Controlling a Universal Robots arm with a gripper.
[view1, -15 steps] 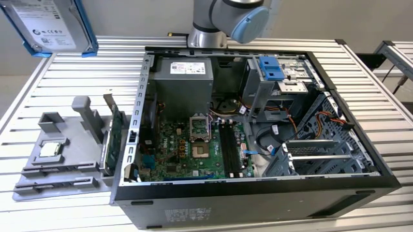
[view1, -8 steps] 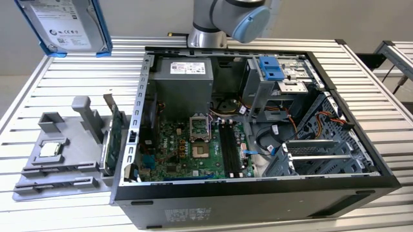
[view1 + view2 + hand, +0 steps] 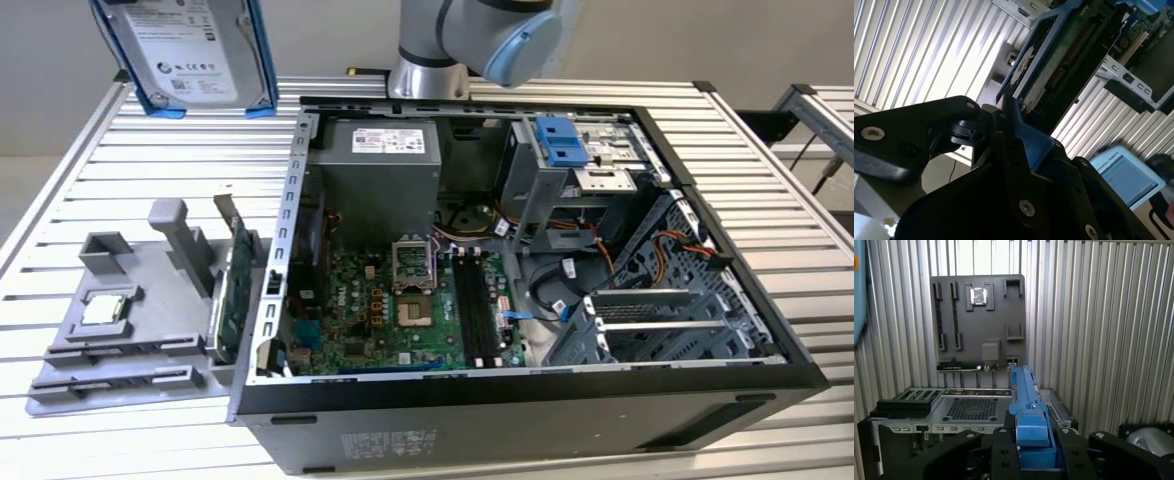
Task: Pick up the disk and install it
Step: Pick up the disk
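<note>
Tool [image 3: 1034,445] is seen in the first wrist view clenched on the disk [image 3: 1026,385], black fingers pressed to either side of its blue carrier rail. Ribbed metal bench [image 3: 747,130] carries an open computer case [image 3: 534,410], motherboard exposed. Grey fixture tray [image 3: 120,370] is laid just beside the case at the exterior view's left. The disk [image 3: 187,50] is held upright, label visible, raised over the bench's far corner, outside the case. Processor chip [image 3: 107,308] is seated in the tray.
</note>
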